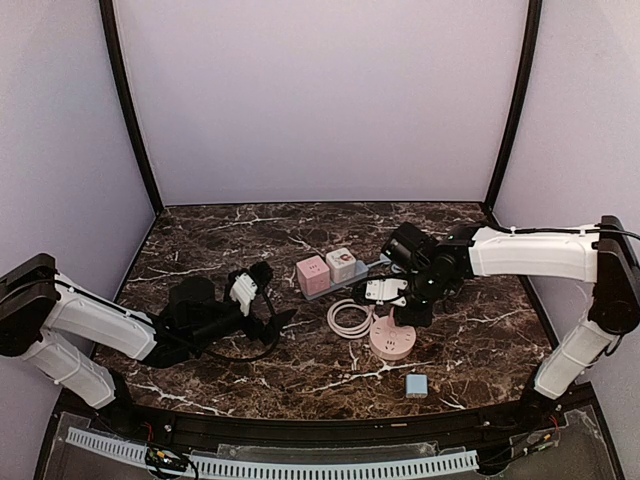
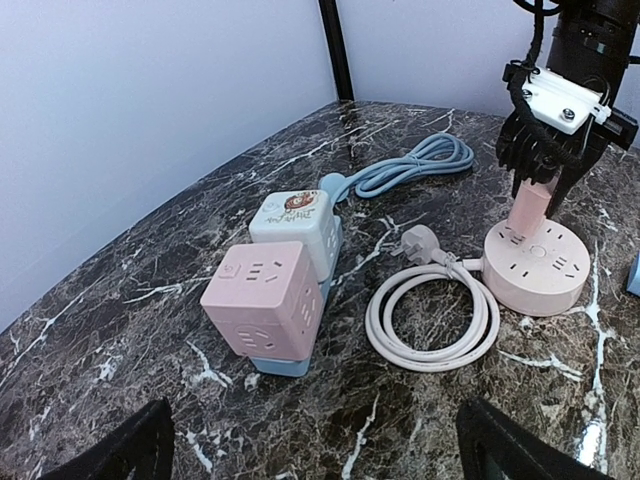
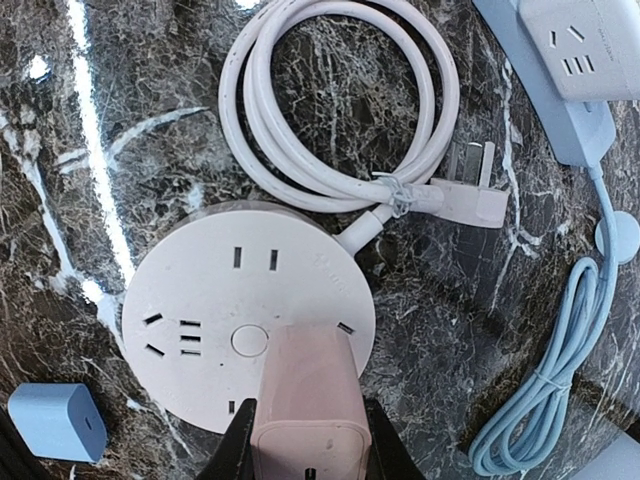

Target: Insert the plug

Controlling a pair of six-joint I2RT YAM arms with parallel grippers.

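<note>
A round pink power hub (image 1: pixel 392 340) lies on the marble table; it also shows in the left wrist view (image 2: pixel 536 267) and the right wrist view (image 3: pixel 210 320). My right gripper (image 1: pixel 412 303) is shut on a pink plug adapter (image 3: pixel 305 400), which stands upright on the hub's top (image 2: pixel 530 205). Its lower end meets the hub's face; I cannot tell how deep it sits. My left gripper (image 1: pixel 265 280) is open and empty, well left of the hub, with only its dark fingertips (image 2: pixel 115 455) in its wrist view.
The hub's white coiled cable (image 1: pixel 349 318) and its plug (image 3: pixel 470 200) lie beside it. A pink cube socket (image 1: pixel 313 274) and a white cube socket (image 1: pixel 341 263) sit on a blue strip with a blue cable (image 3: pixel 560 380). A small blue adapter (image 1: pixel 416 385) lies near the front.
</note>
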